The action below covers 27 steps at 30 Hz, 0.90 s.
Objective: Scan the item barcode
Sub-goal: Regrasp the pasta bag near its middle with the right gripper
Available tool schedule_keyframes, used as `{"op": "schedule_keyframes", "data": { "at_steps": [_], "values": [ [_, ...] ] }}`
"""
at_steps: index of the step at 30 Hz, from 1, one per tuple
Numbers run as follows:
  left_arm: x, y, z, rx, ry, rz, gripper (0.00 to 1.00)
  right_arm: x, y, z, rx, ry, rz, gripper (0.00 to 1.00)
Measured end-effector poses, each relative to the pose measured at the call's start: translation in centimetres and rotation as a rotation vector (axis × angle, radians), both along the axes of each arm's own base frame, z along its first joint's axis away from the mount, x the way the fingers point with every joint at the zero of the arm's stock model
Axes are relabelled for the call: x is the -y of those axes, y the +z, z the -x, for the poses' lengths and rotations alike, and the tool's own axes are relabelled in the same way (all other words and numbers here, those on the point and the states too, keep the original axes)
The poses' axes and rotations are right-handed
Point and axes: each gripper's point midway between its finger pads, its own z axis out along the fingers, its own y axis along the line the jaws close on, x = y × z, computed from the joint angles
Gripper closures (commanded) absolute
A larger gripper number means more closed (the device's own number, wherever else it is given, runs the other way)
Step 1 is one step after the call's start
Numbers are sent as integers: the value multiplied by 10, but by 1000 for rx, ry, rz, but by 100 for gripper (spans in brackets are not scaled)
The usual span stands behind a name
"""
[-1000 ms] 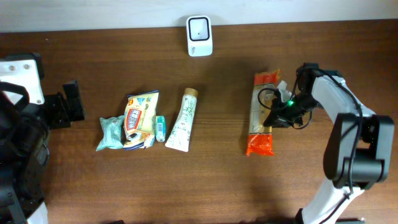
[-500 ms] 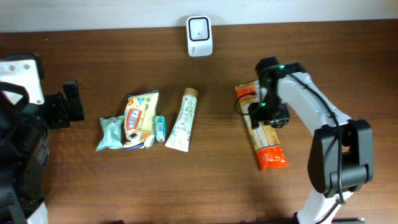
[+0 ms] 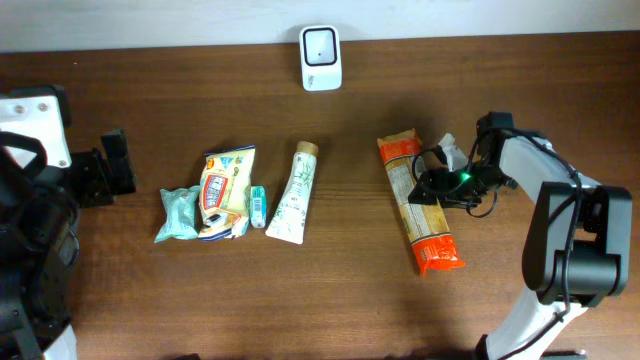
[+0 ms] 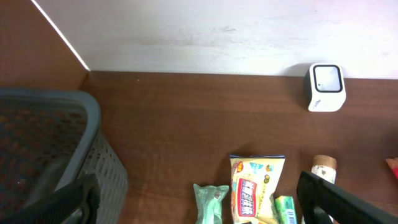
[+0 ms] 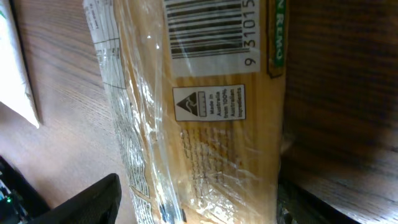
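Note:
A long pasta packet [image 3: 421, 207] with orange ends lies slanted on the table right of centre. Its barcode [image 5: 208, 28] faces up in the right wrist view. My right gripper [image 3: 432, 187] reaches in from the right at the packet's middle. It is open, and its dark fingers [image 5: 81, 199] stand on either side of the packet [image 5: 205, 137]. The white scanner [image 3: 321, 44] stands at the back edge, also in the left wrist view as the scanner [image 4: 325, 87]. My left gripper [image 4: 199, 208] is open and empty at the far left of the table.
A tube [image 3: 295, 195], a small green box [image 3: 259, 205], a yellow snack packet [image 3: 224, 190] and a pale green packet [image 3: 178, 212] lie in a row left of centre. A grey basket [image 4: 50, 143] stands at the left, by the wall.
The right gripper has gone from shut to open. The pasta packet has turned, its far end swinging left and its near end right. The right arm swung over it and back.

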Motion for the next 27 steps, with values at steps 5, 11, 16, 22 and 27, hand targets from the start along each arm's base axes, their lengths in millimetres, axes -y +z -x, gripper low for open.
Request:
{"op": "schedule_keyframes", "data": {
  "at_steps": [5, 11, 16, 22, 27],
  "values": [
    [0, 0, 0, 0, 0, 0, 1, -24, -10, 7, -5, -17, -201, 96],
    [0, 0, 0, -1, 0, 0, 1, -24, 12, 8, -166, 3, -168, 96],
    [0, 0, 0, 0, 0, 0, 1, -3, 66, -15, -92, 41, 383, 96],
    [0, 0, 0, 0, 0, 0, 1, -45, 38, 11, 2, 107, 865, 91],
    [0, 0, 0, 0, 0, 0, 1, -77, 26, 22, 24, 161, 863, 71]
  ]
}}
